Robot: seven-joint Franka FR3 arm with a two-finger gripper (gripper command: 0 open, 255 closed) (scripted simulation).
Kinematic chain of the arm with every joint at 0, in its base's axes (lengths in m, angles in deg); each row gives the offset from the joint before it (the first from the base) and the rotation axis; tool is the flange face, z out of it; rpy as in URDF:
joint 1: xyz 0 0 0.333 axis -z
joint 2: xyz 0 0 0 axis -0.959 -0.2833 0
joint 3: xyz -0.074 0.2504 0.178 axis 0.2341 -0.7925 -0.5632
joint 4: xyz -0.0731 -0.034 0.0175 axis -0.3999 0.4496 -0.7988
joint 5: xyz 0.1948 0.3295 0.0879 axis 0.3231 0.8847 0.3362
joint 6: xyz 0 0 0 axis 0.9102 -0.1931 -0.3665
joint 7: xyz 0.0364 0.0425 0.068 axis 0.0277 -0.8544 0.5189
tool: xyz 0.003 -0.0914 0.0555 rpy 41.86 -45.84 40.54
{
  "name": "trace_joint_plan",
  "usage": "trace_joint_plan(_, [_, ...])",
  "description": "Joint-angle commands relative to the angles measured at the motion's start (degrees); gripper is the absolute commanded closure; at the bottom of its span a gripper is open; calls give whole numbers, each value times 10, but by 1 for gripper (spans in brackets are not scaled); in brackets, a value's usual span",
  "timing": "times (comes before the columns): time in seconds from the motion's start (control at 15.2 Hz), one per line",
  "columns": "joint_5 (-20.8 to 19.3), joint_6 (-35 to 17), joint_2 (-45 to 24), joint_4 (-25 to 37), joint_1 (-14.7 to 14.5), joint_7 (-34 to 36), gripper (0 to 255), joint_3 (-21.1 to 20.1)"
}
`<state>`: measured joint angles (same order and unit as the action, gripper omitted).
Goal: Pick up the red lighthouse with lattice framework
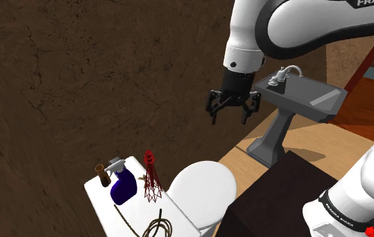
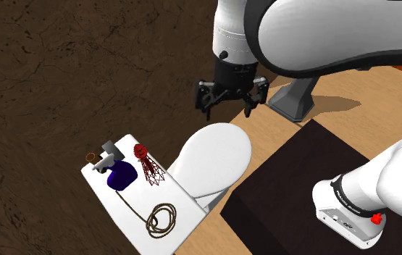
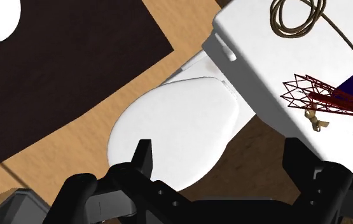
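Red lattice lighthouse stands upright on the toilet tank lid, just beside the blue spray bottle. Jaws hang open and empty well above that lid, guessing pre-grab approach.

Red lighthouse: open wire lattice tower, flared base, round red cap on top. Stands upright on the white toilet tank lid, by its bowl-side edge, about mid-length.

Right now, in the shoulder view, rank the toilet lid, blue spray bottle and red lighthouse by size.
Largest: toilet lid.
Then blue spray bottle and red lighthouse: near alike, unranked.
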<state>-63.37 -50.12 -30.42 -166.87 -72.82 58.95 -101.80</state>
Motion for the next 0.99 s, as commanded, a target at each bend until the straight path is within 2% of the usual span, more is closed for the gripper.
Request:
trace_joint_plan(0.0, [0, -16, -45, 27, 8, 55, 0, -26])
trace_joint_plan(0.26, [-16, -48, -140, 82, 19, 166, 0, -75])
trace_joint_plan(0.53, [-56, -76, -247, 148, 19, 283, 0, -109])
trace_joint_plan(0.73, [-97, -90, -332, 205, 3, 370, 0, -117])
trace_joint_plan(0.92, [-135, -96, -415, 270, -25, 449, 0, -109])
